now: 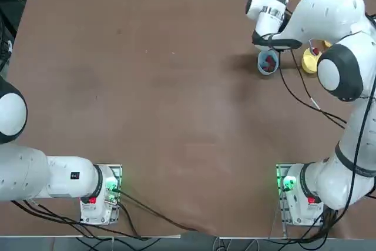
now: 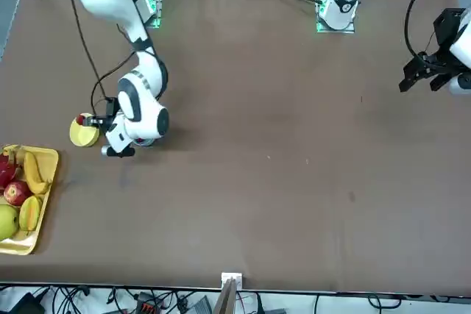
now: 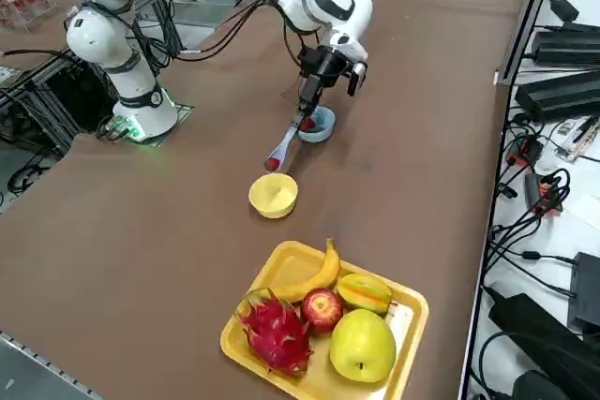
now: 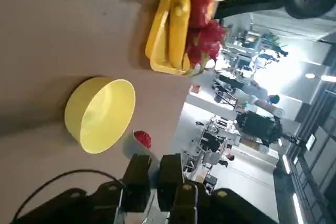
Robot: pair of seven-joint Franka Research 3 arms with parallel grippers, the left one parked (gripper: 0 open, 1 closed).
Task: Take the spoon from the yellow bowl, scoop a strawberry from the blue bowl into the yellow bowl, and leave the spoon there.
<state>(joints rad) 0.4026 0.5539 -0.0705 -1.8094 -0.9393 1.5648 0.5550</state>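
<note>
Right gripper (image 3: 309, 105) clamped tight on spoon (image 3: 285, 144) handle. 1 strawberry (image 3: 272, 164) rides the spoon's far end, out beyond the fingers, just short of yellow bowl (image 3: 273, 195). Blue bowl (image 3: 318, 125) behind the fingers. Risk: tilt or jerk rolls the berry onto the table (image 3: 187, 231) before the rim.

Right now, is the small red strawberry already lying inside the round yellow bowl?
No, the strawberry rides on the pale plastic spoon held by the right gripper, short of the yellow bowl.
</note>
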